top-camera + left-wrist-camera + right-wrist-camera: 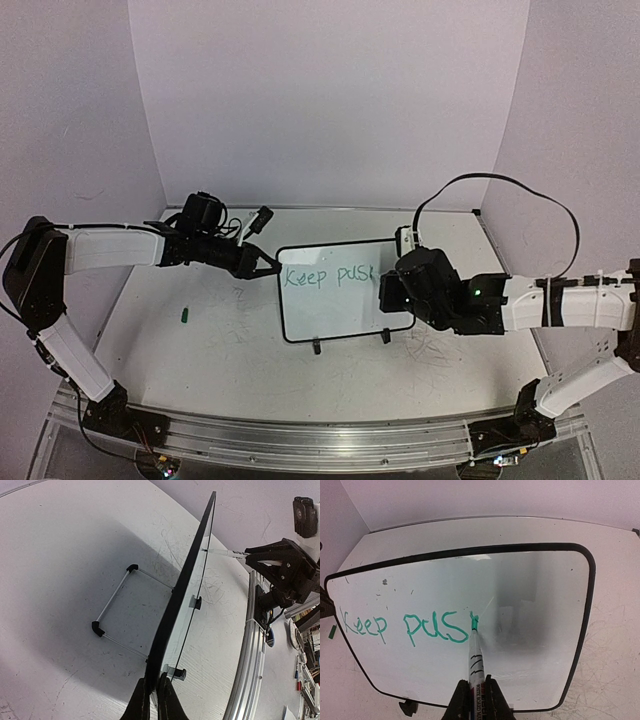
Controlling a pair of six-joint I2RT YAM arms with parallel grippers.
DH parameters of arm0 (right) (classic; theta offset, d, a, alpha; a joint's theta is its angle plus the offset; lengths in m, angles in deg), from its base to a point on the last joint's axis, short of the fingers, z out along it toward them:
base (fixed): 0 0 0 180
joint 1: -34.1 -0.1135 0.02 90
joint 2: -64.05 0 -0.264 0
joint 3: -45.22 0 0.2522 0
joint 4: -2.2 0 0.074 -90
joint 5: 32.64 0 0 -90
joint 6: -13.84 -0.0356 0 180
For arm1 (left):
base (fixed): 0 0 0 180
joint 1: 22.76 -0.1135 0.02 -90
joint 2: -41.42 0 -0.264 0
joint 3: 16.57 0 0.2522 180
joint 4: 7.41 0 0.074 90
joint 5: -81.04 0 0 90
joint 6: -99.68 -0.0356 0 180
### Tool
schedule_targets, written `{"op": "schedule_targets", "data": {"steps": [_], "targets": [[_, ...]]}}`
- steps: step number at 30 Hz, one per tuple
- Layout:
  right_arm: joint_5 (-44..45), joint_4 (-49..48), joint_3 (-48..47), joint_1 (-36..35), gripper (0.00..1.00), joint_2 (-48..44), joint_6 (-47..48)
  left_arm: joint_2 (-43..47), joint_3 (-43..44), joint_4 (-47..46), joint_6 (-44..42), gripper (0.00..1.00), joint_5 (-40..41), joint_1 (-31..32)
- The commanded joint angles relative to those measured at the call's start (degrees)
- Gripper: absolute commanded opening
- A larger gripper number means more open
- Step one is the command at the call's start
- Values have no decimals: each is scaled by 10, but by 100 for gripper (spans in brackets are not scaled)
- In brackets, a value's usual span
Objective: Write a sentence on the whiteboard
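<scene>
The whiteboard stands upright on its two black feet at the table's middle. Green words on it read "Keep pus", with a stroke begun after the "s". My right gripper is shut on a whiteboard marker whose green tip touches the board just right of the "s". In the top view my right gripper is at the board's right part. My left gripper is shut on the board's left edge. In the left wrist view its fingers pinch the board's black rim, seen edge-on.
A small green cap lies on the table left of the board. The table carries faint grey scribbles. A wire stand props the board from behind. White walls close the back and sides. A metal rail runs along the near edge.
</scene>
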Motion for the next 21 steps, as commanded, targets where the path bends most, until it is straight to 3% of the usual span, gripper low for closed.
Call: {"op": "schedule_targets", "data": {"steps": [1, 21], "targets": [[34, -20, -25, 3, 0, 2, 10, 24, 5, 8, -22, 0, 30, -4], [36, 35, -8, 3, 0, -7, -43, 21, 6, 8, -22, 0, 30, -4]]}}
